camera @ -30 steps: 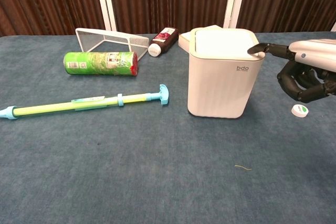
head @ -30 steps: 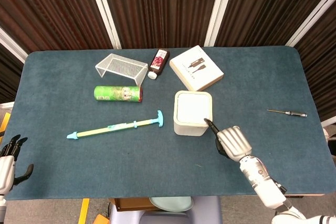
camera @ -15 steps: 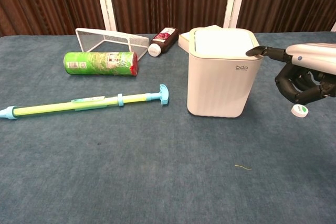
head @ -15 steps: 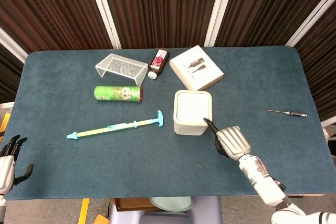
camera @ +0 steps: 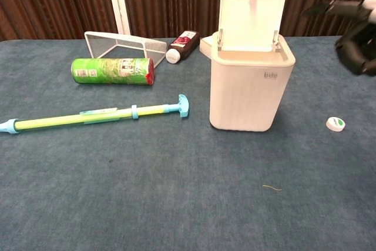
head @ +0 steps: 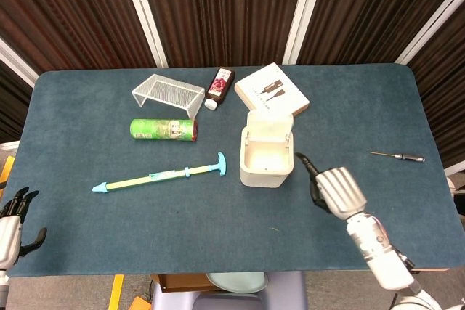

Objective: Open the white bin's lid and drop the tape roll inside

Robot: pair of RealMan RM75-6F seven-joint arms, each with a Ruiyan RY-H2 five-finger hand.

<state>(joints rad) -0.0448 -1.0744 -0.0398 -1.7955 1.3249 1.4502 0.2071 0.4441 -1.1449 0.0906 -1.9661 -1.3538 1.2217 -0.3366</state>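
The white bin [head: 266,176] [camera: 249,92] stands mid-table with its lid [head: 270,125] [camera: 249,10] swung up and standing upright at the back, so the inside is bare. The tape roll [camera: 335,124], small, white and green, lies flat on the cloth to the bin's right; the head view hides it under my right hand. That right hand [head: 336,189] [camera: 356,33] hovers right of the bin and above its rim, one finger stretched out, the rest curled, holding nothing. My left hand [head: 11,217] hangs off the table's near left corner with fingers apart.
Left of the bin lie a yellow-and-blue rod [head: 160,175], a green can [head: 163,129] and a wire rack [head: 168,94]. Behind it are a dark bottle [head: 219,85] and a white box [head: 272,94]. A screwdriver [head: 398,156] lies far right.
The bin's lid has sprung from closed to fully upright. My right hand left the bin's front rim and rose up and to the right. The left hand stayed put.
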